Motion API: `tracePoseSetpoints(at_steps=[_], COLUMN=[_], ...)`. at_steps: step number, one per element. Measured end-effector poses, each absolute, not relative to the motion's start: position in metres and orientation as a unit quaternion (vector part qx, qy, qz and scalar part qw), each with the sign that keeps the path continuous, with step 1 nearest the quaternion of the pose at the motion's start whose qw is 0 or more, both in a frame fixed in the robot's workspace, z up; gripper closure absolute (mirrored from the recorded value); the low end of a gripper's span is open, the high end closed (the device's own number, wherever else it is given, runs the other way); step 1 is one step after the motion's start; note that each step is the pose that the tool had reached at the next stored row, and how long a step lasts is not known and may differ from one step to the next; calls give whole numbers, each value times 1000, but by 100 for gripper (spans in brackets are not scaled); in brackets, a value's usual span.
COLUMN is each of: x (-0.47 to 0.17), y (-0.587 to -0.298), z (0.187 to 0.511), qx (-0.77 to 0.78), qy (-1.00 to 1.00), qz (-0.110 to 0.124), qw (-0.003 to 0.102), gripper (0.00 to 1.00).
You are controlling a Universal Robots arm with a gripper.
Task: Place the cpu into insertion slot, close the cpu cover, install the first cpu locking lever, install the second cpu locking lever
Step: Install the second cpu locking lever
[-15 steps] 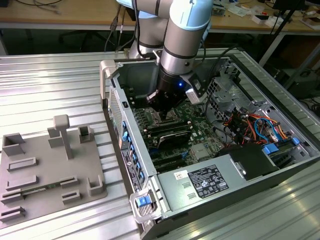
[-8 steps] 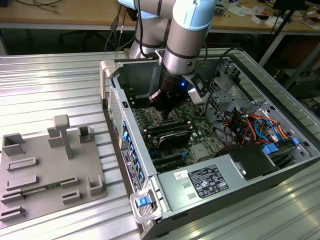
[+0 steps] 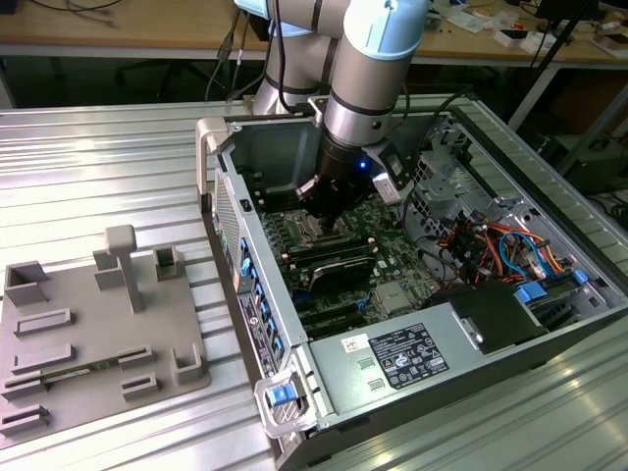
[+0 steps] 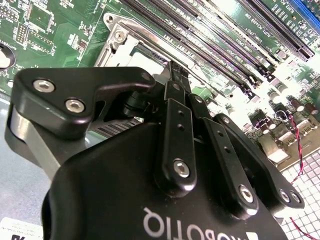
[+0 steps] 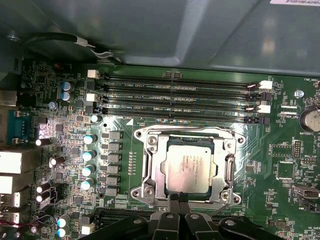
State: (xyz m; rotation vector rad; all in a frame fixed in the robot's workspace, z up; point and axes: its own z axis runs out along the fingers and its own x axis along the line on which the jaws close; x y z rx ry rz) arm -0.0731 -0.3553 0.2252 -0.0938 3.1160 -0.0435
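Inside the open computer case (image 3: 549,334), the small silver-topped cpu (image 5: 192,169) sits in the silver-rimmed insertion slot (image 5: 145,150); the black gripper (image 5: 177,202), jaws together, hovers nearby. Light, rigid, fragile: edge-hold only.

Setting was a robotics lab or workshop: an open computer case (image 3: 392,294) lay on a ribbed metal bench (image 3: 98,167) beside a grey fixture plate (image 3: 88,334), with cluttered wooden desks (image 3: 147,39) and cables behind the arm (image 3: 363,69).
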Motion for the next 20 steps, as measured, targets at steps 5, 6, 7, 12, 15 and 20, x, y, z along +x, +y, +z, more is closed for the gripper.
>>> tracePoseSetpoints(at_steps=[5,6,7,12,15,20], x=[-73,-73,-73,-70,-63,-41], y=[-355,-355,-355,-355,-354,-349], z=[225,225,225,225,225,225], qx=[-30,-30,-30,-30,-30,-30], qy=[999,999,999,999,999,999], qz=[-14,-14,-14,-14,-14,-14], qw=[12,12,12,12,12,12], gripper=[89,89,89,89,89,89])
